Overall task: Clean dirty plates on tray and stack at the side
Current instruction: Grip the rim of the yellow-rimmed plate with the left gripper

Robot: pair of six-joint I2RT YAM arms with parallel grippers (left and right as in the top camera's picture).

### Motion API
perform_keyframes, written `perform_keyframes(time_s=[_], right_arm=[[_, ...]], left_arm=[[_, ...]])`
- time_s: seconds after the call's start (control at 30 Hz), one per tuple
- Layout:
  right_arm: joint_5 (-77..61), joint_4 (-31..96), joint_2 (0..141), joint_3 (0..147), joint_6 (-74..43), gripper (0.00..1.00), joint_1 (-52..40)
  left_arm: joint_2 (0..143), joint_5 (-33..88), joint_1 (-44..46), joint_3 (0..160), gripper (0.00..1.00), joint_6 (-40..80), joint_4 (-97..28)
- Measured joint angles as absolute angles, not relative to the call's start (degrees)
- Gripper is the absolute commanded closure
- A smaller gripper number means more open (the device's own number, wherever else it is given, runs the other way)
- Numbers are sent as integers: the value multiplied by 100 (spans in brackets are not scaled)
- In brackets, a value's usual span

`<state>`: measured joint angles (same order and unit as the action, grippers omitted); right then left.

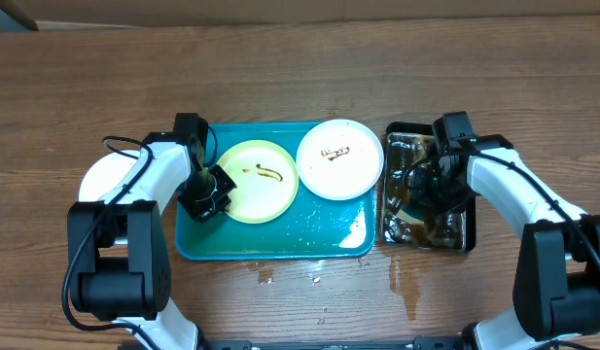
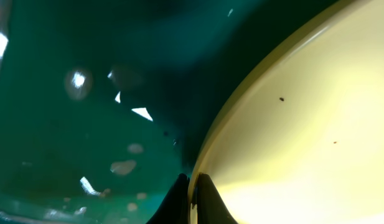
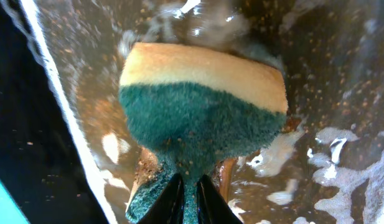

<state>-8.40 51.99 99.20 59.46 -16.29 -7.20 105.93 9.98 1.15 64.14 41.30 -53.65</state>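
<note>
My left fingers (image 2: pixel 188 205) pinched tight on rim of yellow plate (image 2: pixel 304 124), at its left edge. Plate lies flat in left half of tray (image 2: pixel 86 93), brown squiggle in middle. My right fingers (image 3: pixel 179 205) clamped on sponge (image 3: pixel 201 106), green scrub face toward camera, yellow layer above. Sponge sits in pan (image 1: pixel 463 233) of murky brown water, just right of tray. White plate (image 1: pixel 339 158), brown marks, at tray's far right corner, edge over rim. Second white plate (image 1: pixel 97 175) on table (image 1: pixel 300 58) left of tray, partly under my left arm.
</note>
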Motion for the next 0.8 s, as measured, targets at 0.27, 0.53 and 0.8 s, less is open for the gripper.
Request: perform_keyframes(time_s=[0.27,0.53,0.8], right_arm=[[-808,5092,9920,5824,-1649,78,-720],[-768,5009,9920,5693,-1643,69,-716],[-819,4893,9918,5682,-1649,96,-722]], left_arm=[[10593,908,115,6414,95,3804,-5496],[10593,871,115,6414,96,3548,-5459],[10593,867,115,6414,96,3183,-5516]])
